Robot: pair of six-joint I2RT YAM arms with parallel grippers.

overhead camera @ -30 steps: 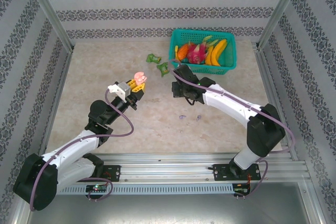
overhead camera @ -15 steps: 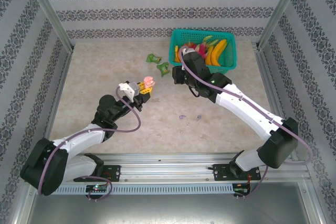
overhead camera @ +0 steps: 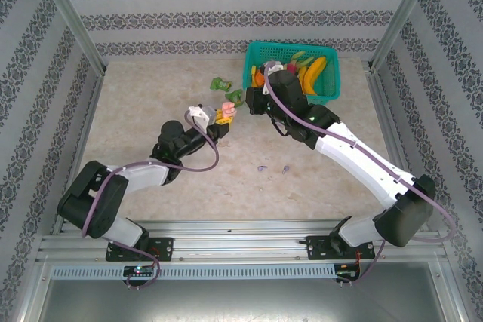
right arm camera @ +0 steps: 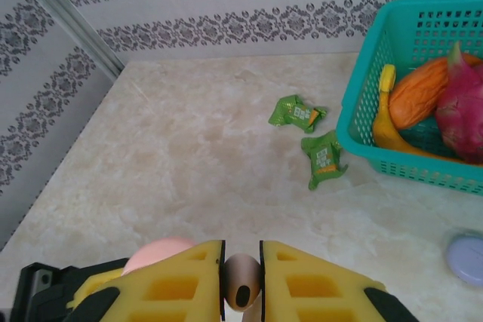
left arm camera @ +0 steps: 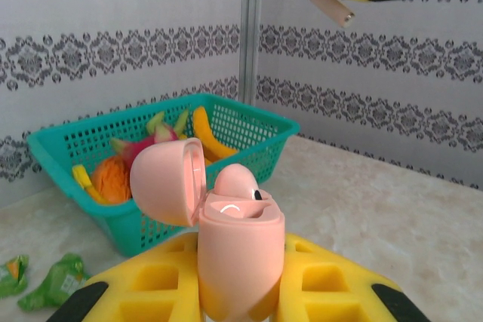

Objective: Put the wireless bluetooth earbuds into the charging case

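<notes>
The left pincer (left arm camera: 238, 292) was pinching the pink case (left arm camera: 238, 239) low in its frame, lid tipped open, one pink earbud (left arm camera: 235, 181) sitting inside. The right pincer (right arm camera: 241, 258) was squeezing the other pink earbud (right arm camera: 241, 283) at the bottom middle of its view. I think it needed to come down slow and straight over the free hole. Green wrappers (right arm camera: 323, 157) and the fruit basket (right arm camera: 407, 164) lay upper right, out of the way. The open lid looked easy to bump.
</notes>
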